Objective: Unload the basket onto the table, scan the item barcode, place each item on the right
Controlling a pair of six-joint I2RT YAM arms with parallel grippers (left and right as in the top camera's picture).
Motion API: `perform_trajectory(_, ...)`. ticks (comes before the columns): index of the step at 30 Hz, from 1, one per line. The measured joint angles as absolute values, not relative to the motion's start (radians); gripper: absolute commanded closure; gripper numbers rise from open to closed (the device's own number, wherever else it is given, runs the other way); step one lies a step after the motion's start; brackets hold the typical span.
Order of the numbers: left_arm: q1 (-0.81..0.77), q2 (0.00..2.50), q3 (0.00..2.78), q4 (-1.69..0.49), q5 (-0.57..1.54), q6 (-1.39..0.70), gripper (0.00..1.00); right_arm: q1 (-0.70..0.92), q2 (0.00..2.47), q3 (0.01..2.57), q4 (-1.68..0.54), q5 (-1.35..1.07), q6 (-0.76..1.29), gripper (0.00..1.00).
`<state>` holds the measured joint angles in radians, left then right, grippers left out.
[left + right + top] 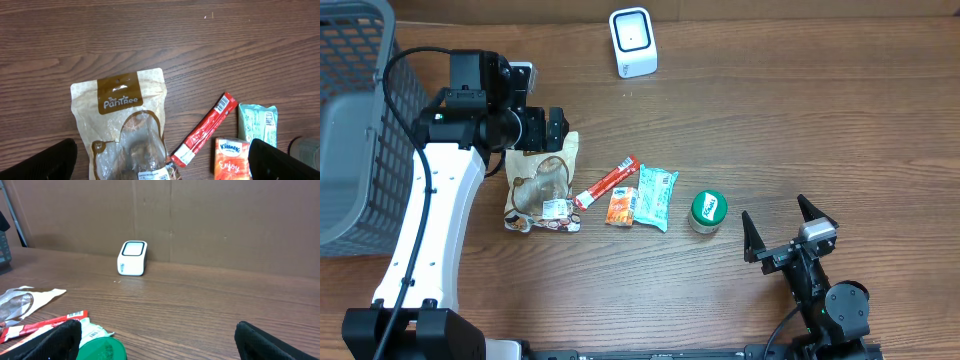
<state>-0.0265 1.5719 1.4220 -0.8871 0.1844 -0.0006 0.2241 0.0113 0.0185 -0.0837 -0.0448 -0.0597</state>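
The tabletop (820, 120) shows open wood across its right half and between the row of goods and the white scanner (633, 42), which stands near the middle of the far edge. A grey basket (350, 120) crowds the left edge. The pouch (542, 185) lies flat left of centre. Its long axis runs from far edge to near edge, with the brown header towards the far edge and a small white label at the near end. The header reads "The Pantree". The left claw (161, 155) hangs over the pouch with its jaws wide and nothing between them. To the pouch's right lie a red stick packet (606, 183), set on a slant with a barcode panel at its far end, an orange "Kleenex Enjoy" pack (621, 206), a teal packet (656, 196) and a green-lidded jar (708, 210). The right claw (775, 215) sits towards the near right corner, spread wide and empty.
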Motion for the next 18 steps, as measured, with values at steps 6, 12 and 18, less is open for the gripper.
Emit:
perform_trajectory(6, -0.027, 1.572, 1.422, -0.887, 0.184, -0.001, 0.0, 0.224, 0.011, 0.019, -0.084, -0.027, -0.06, 0.0)
perform_trajectory(12, -0.027, 1.572, 1.422, -0.887, 0.184, -0.001, 0.0, 0.224, 0.011, 0.019, -0.079, 0.003, -0.063, 0.0)
perform_trajectory(18, -0.027, 1.572, 1.422, -0.887, 0.184, -0.001, 0.0, 0.224, 0.011, 0.019, -0.063, -0.043, -0.023, 0.0)
